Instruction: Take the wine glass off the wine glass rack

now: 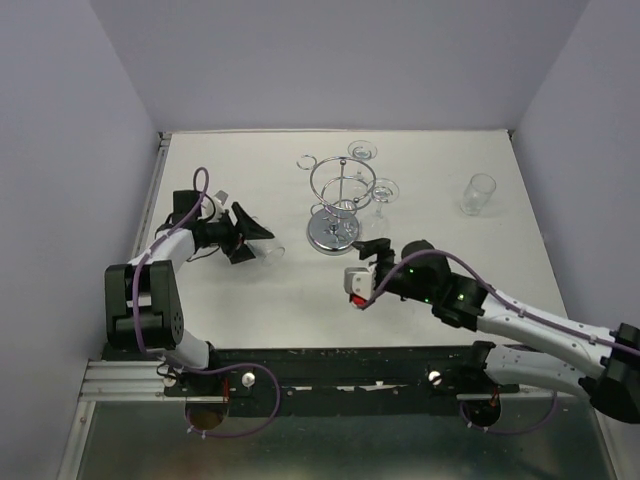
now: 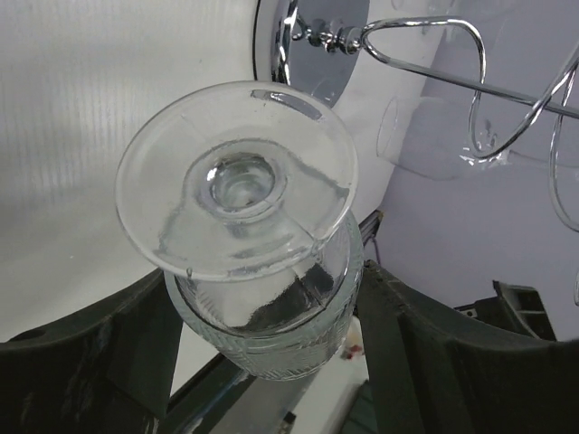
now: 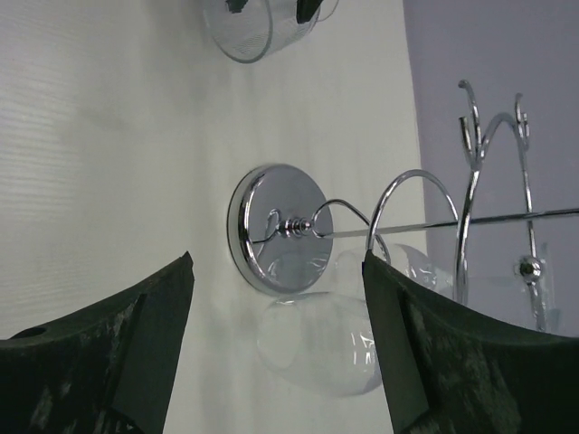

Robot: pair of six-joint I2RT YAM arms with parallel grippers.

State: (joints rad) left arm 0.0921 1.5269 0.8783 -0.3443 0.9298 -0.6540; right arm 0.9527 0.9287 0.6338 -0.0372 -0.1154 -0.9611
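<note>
The left fingers clasp the wine glass by its bowl: light, slippery, fragile. The right fingers are released.

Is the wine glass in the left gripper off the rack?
Off. The left gripper holds the wine glass apart from the wine glass rack.

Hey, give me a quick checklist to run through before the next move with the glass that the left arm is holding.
1. Left gripper shut on the wine glass bowl: ok.
2. Held glass apart from the wine glass rack: ok.
3. Held glass touching the table: cannot tell.
4. Right gripper open, aimed at the rack base: ok.
5. Two hanging glasses on the rack, untouched by the right gripper: ok.
</note>
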